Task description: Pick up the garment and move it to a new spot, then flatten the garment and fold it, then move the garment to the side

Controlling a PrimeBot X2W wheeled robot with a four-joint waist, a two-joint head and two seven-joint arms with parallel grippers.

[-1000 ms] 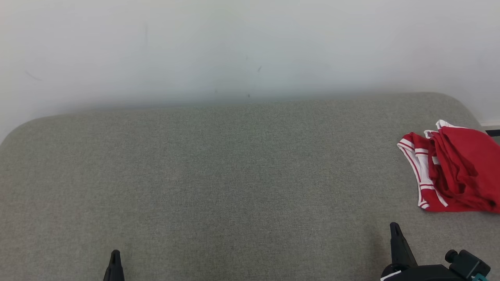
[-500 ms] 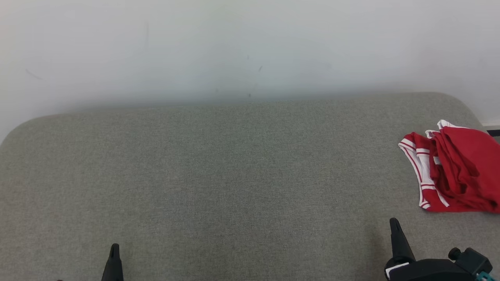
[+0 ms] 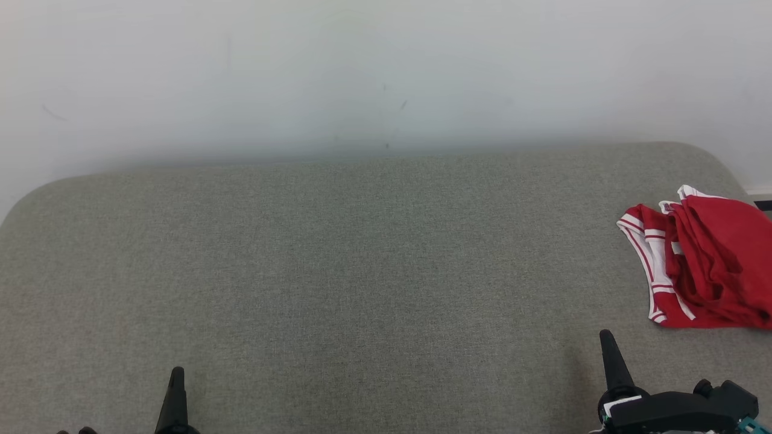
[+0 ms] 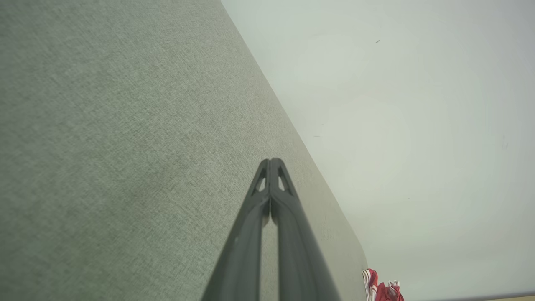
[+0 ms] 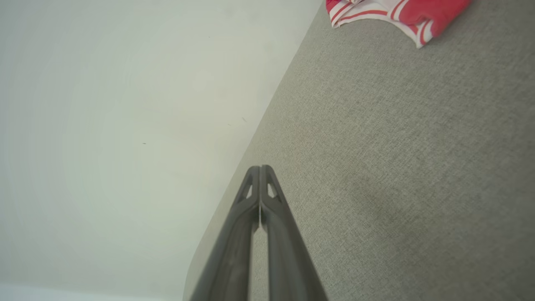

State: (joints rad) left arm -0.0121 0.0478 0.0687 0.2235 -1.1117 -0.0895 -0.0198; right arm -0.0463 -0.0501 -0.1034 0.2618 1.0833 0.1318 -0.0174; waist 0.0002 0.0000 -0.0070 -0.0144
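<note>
Grey fabric cushion (image 3: pixel 338 271) w/ crumpled red-white garment (image 3: pixel 705 265) at right edge.

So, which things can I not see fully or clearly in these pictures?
Garment, head view: the right edge cuts off its far side, so its full shape is unknown.
Garment, left wrist view: tiny, cut by the bottom edge.
Garment, right wrist view: cut by the top edge.
Dark thing behind the garment, head view: too small, cut by the right edge.
Left jaws, head view: the bottom edge hides all but the tip.

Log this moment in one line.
left gripper: shut, empty | right gripper: shut, empty | garment: bunched, right edge of grey surface, not held
</note>
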